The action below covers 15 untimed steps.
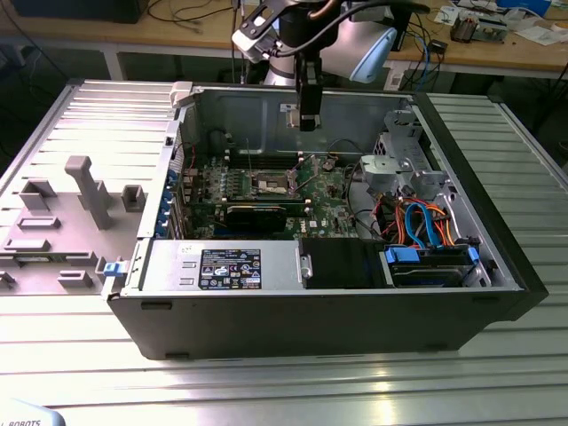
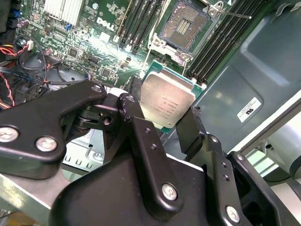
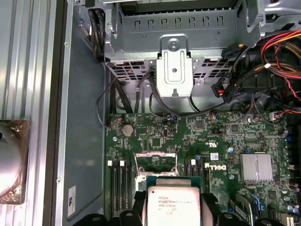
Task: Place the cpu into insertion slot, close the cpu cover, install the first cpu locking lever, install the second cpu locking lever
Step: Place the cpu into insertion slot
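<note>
cpu (image 2: 167,100) was held clamped by the gripper (image 2: 164,104), above the motherboard (image 3: 207,136); insertion slot (image 2: 184,21) was left uncovered, well apart.

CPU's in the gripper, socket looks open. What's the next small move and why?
Probably shift the gripper sideways until the cpu sits squarely over the insertion slot, before any lowering. In the second wrist view the cpu is clamped between the fingers, above the board and offset from the slot, whose dark centre lies uncovered.
</note>
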Motion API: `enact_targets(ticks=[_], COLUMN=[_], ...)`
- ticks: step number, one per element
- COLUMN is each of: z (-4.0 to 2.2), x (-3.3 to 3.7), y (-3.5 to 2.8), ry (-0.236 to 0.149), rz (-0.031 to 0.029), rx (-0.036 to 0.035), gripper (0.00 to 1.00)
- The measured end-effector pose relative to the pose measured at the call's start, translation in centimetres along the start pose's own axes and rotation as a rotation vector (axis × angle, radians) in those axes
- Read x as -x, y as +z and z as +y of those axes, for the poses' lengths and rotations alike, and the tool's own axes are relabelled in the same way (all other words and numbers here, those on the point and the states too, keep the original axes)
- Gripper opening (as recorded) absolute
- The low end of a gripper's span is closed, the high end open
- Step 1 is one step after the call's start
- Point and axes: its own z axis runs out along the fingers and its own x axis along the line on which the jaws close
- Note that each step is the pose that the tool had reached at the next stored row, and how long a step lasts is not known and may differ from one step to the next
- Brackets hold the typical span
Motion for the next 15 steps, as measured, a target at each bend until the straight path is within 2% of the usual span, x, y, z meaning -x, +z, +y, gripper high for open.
enact_targets(ticks=[8, 15], z=[-0.70, -0.71], x=[0.02, 0.02], y=[0.33, 0.37], ry=[0.000, 0.000], rz=[0.0022, 0.0030], rx=[-0.0002, -0.0001], gripper=[0.54, 0.54])
